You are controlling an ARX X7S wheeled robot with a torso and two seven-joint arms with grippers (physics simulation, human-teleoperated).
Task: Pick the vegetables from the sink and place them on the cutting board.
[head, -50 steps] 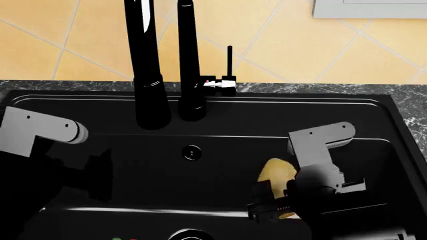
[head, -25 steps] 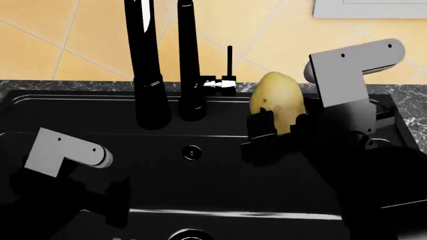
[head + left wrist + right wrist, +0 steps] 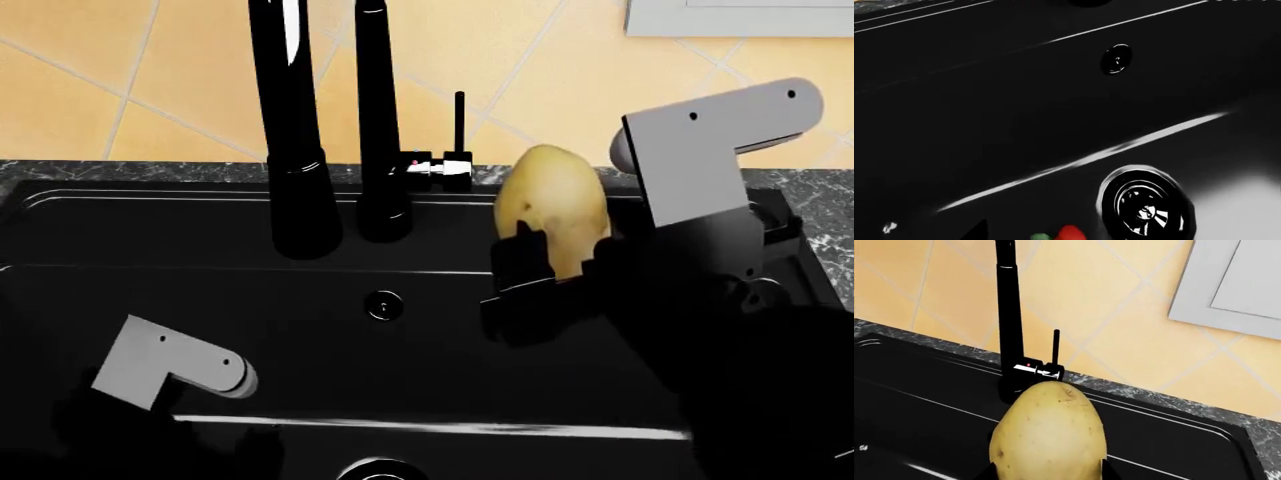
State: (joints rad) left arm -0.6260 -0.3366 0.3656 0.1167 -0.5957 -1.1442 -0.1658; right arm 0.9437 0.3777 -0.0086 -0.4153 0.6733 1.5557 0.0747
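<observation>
Potato point(image 3: 554, 208) is held clear of the sink point(image 3: 160, 235), clamped upright between the jaws of the right gripper point(image 3: 558, 262), with its upper end showing against the yellow tiled wall point(image 3: 160, 90) behind the basin. In the right wrist view the potato point(image 3: 1047, 434) fills the lower middle, its tan skin marked with dark specks, and dark fingers are seen at both of its lower sides; beyond it the black faucet point(image 3: 1009, 325) rises from the back rim of the sink, with a grey marbled worktop point(image 3: 1167, 402) running along that rim and a pale grey panel point(image 3: 1234, 282) set on the wall above. In the head view the faucet point(image 3: 294, 130) stands behind the basin, left of the potato, and a small round fitting point(image 3: 384, 305) is seen on the back wall of the sink below it. The left arm is lowered into the sink on the far side of the faucet from the potato; its jaws are lost against the black basin, so whether they are apart or together cannot be told. In the left wrist view the round drain point(image 3: 1145, 207) lies on the sink floor, and just beside it a small part of the red bell pepper point(image 3: 1066, 233) with its green stem is seen at the picture's edge.
</observation>
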